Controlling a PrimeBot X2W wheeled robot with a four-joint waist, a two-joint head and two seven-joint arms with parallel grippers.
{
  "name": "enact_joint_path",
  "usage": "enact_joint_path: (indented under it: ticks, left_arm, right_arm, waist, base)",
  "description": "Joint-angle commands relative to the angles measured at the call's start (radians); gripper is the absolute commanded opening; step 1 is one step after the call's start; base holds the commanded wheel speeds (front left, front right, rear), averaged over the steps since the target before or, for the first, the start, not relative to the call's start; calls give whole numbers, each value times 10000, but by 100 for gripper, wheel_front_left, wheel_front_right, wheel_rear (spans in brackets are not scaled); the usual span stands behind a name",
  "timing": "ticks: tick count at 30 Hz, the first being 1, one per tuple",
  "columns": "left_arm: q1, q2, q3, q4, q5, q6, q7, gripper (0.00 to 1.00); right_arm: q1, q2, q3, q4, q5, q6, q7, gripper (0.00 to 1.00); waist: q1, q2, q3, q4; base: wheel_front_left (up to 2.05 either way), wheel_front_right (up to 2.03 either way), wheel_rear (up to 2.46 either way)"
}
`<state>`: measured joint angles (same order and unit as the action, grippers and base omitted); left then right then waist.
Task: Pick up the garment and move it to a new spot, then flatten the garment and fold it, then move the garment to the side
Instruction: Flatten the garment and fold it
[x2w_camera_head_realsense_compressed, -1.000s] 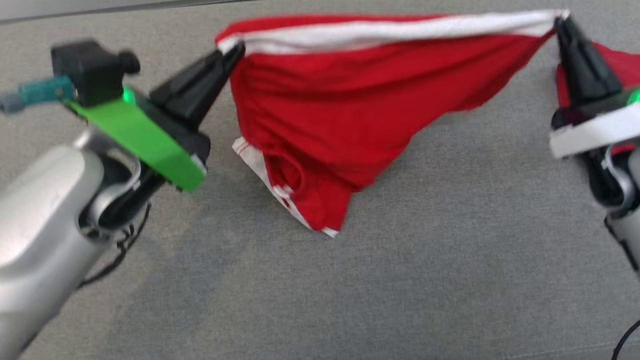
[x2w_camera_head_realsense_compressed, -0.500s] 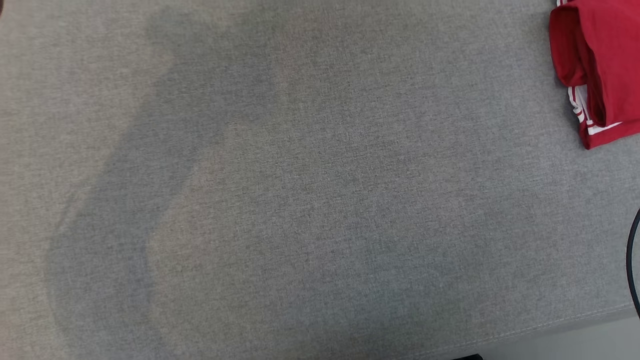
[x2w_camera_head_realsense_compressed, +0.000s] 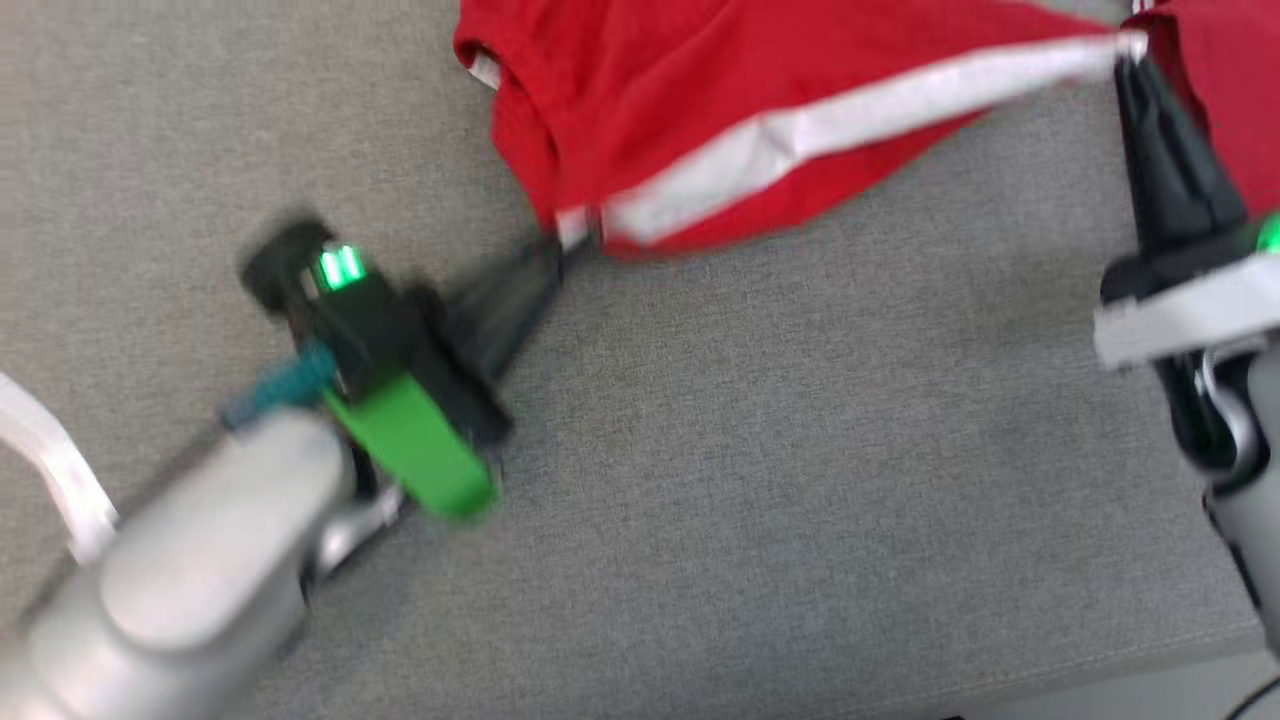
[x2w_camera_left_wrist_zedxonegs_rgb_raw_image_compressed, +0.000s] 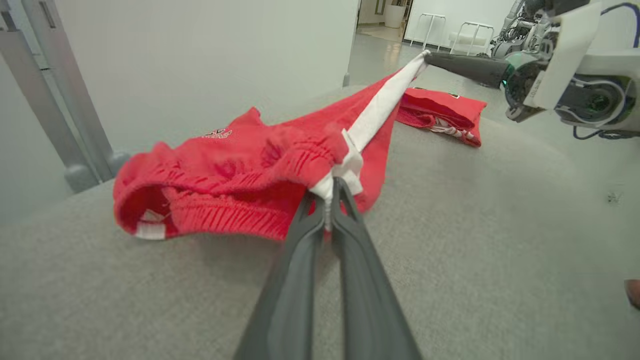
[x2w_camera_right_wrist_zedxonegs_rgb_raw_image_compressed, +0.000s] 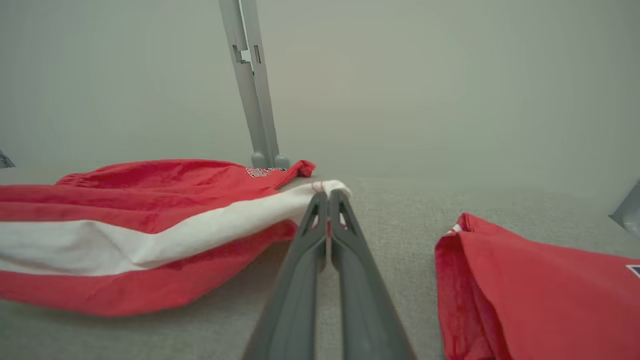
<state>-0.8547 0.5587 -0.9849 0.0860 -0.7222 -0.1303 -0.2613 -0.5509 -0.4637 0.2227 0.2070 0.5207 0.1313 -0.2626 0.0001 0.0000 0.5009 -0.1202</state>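
- ok, left gripper (x2w_camera_left_wrist_zedxonegs_rgb_raw_image_compressed: 330, 189) is clamped on the garment (x2w_camera_head_realsense_compressed: 700, 110). in the left wrist view i see both fingers pressed together on a bunched white fold right at the waistband (x2w_camera_left_wrist_zedxonegs_rgb_raw_image_compressed: 235, 212).
- right gripper (x2w_camera_right_wrist_zedxonegs_rgb_raw_image_compressed: 327, 196) is pinched closed on the other end of the same white stripe (x2w_camera_head_realsense_compressed: 850, 110), with the cloth wrapped over the fingertips.
- garment is red shorts, held stretched between the two grippers across the far half of the grey surface (x2w_camera_head_realsense_compressed: 800, 480).
- stripe runs taut from the left gripper, nearer me, out to the right gripper at the far right.
- rest of the red cloth sags on the far side of the stripe. in both wrist views the bulk of it rests on the surface.
- waistband is gathered and gapes open towards the left, with a small white label (x2w_camera_left_wrist_zedxonegs_rgb_raw_image_compressed: 149, 230) inside it. there is a printed logo (x2w_camera_left_wrist_zedxonegs_rgb_raw_image_compressed: 216, 133) on the upper face, too small for me to read.
- second red garment (x2w_camera_right_wrist_zedxonegs_rgb_raw_image_compressed: 540, 295) lies folded on the surface at the far right, just beside the right gripper and apart from the held one.
- grey post (x2w_camera_right_wrist_zedxonegs_rgb_raw_image_compressed: 252, 90) stands beyond the far edge against a plain wall.
- head view is motion-blurred around the left arm, so i read that grip from the wrist view.
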Motion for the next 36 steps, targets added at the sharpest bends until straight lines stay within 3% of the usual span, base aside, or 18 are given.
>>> enact_joint_path:
  ticks: [1,11,21,26,30,36]
  left_arm:
    - [878,9,20,-103,297,-3,-49,0]
    - [5596,-152,519,-751,959,-1,-47,0]
    - [7296,809,811,-1878,687,-2,-39,0]
    - [6947,320,147,-2313,-498,-2,-39,0]
    - [6264,-447,-356,-2075,-2143,-2,-42,0]
    - [5367,-1240,-223,-1859,-4272,-2,-39,0]
  right_arm:
    - [682,37,-231,-248,62,-15,-24,0]
    - [5348,-158,-1359,-2344,425,-15,219,0]
    - [8631,-227,-2939,-5239,276,-15,1770,0]
    - [8488,-111,-3395,-5866,312,-14,2665,0]
    - [7816,-155,-3480,-5426,305,-15,3334,0]
    - [5872,-991,-3057,-4281,309,-14,4665,0]
  waist:
    - [-1,0,-661,113]
    - [-1,0,-2627,298]
    - [-1,0,-3620,529]
    - [-1,0,-3665,861]
    - [-1,0,-3624,1309]
    - [-1,0,-3302,1951]
  base:
    - [0,0,0]
    - [0,0,0]
    - [0,0,0]
    - [0,0,0]
    - [0,0,0]
    - [0,0,0]
